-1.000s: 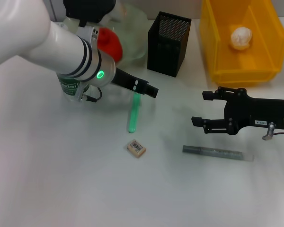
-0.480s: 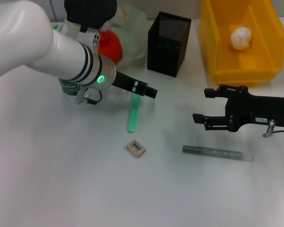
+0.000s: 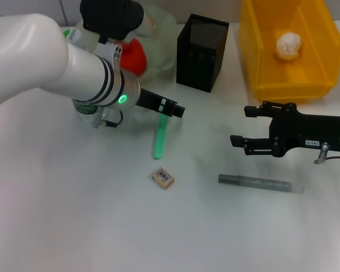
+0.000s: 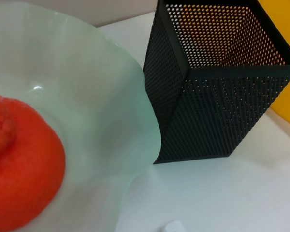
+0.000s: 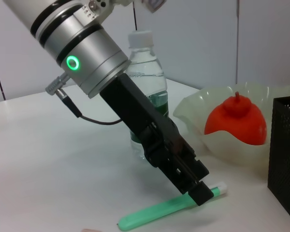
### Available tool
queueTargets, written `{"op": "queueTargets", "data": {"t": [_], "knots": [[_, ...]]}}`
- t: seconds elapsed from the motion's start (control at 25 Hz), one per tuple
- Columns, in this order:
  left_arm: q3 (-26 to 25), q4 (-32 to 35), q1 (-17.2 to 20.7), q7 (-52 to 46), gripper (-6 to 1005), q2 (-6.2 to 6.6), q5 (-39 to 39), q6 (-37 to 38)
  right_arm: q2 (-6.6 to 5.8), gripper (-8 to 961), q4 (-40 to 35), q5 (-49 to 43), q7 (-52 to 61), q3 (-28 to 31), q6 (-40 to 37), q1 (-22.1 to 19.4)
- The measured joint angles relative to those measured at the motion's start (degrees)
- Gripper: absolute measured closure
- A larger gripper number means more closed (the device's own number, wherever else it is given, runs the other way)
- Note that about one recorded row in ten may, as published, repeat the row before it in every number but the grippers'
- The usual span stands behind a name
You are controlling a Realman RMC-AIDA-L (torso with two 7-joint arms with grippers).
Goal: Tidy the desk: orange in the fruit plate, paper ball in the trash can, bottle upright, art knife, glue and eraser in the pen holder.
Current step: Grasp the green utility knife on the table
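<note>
Art knife [image 3: 160, 136], green, lies mid-desk toward the far edge. My left gripper [image 3: 178, 110] hangs just above its far end; fingers open. Right gripper [image 3: 240, 128] idles, fingers wide, above the grey pen-like tool. Judging art knife pickup underway; next, descend, clamp, carry to pen holder [image 3: 202, 52].

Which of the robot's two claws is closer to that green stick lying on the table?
The left. The left gripper hovers right over the top end of the green stick, while the right gripper hangs well off to the side, above the grey pen-like tool.
</note>
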Motion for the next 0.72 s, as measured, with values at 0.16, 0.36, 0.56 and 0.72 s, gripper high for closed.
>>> {"op": "queueTargets", "data": {"t": [0.16,0.36,0.56,0.72], "knots": [[0.87,0.0,0.04,0.01,342,0.0,-0.05,-0.66,-0.1,127,-0.07,0.0,0.08,0.01,-0.01,0.03],[1.5,-0.01,0.19,-0.07,373,0.0,-0.12,-1.4,-0.28,128,-0.11,0.0,0.14,0.0,-0.01,0.05],[2.88,-0.01,0.6,-0.33,372,0.0,-0.18,-2.53,-0.42,128,-0.1,0.0,0.23,0.0,-0.01,0.15],[4.45,-0.08,0.85,-0.4,372,0.0,-0.16,-3.63,-0.42,127,-0.25,-0.02,0.64,0.0,-0.01,0.19]]}}
